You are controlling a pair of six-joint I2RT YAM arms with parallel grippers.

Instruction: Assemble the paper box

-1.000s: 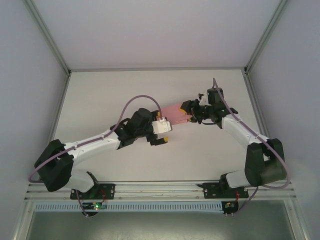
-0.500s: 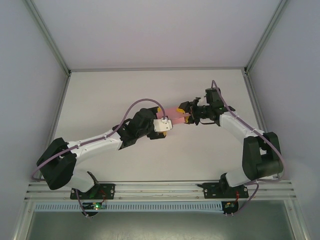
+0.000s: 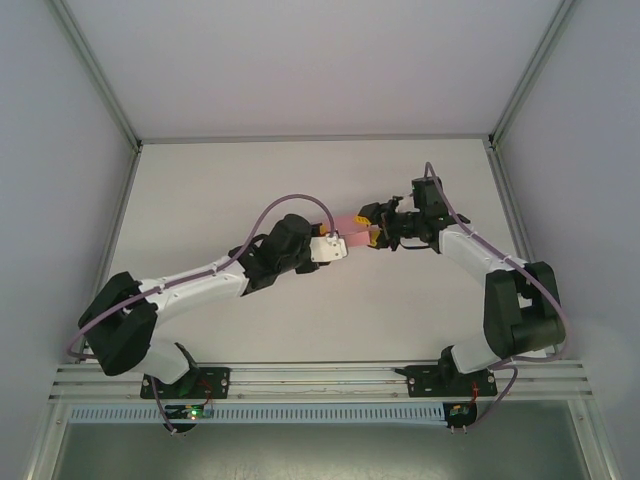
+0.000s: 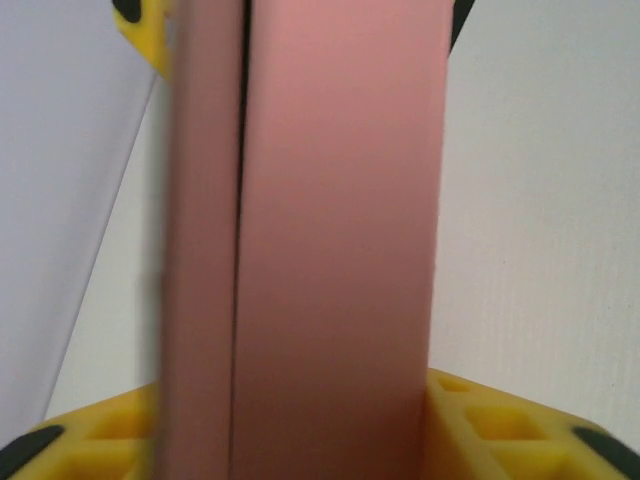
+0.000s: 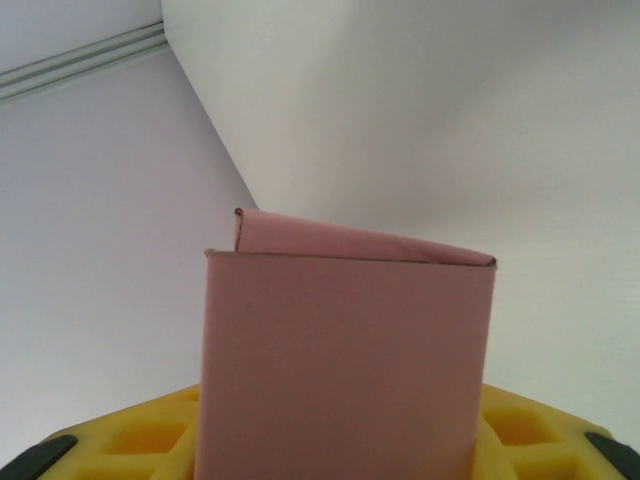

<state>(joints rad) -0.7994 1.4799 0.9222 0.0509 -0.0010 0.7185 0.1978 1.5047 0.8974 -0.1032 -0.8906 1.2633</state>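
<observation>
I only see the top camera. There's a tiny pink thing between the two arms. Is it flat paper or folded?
Observer: Folded. From the right wrist, the paper box shows a second layer behind its far edge.
Operator: Is that end shut tight?
Observer: Not quite; that layer's left corner sticks up a little.
Operator: What does the left arm see?
Observer: A dark seam running lengthways down the box, which stands between the yellow fingers of the left tool.
</observation>
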